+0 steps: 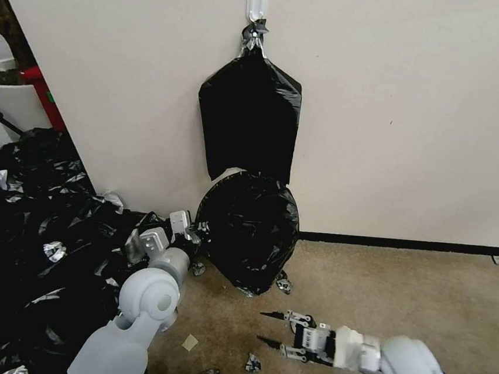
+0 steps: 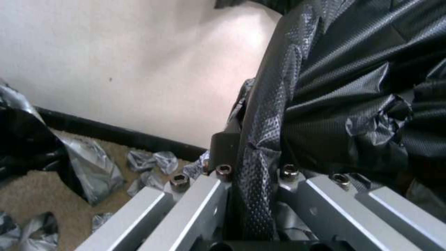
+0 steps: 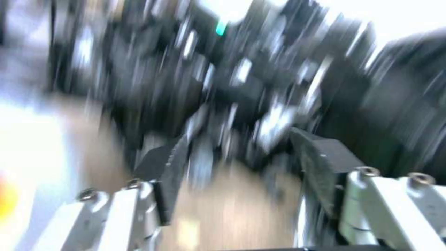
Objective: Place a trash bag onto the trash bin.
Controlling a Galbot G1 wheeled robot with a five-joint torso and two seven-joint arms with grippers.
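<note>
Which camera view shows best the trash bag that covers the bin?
The head view: the whole trash bag shows there, with the left gripper at its edge. The left wrist view shows its wrinkled film close up; the right wrist view is blurred.

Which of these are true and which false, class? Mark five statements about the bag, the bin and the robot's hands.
1. The thin glossy black plastic trash bag is draped over the small round cream-white plastic trash bin. True.
2. The left hand is shut on the bag's edge. True.
3. The right hand grips the bag. False: it is open and empty, over the beige carpet.
4. The flat stack of black bags lies on the floor. False: it hangs from a white wall hook.
5. A big heap of black bags lies to the robot's left. True.
</note>
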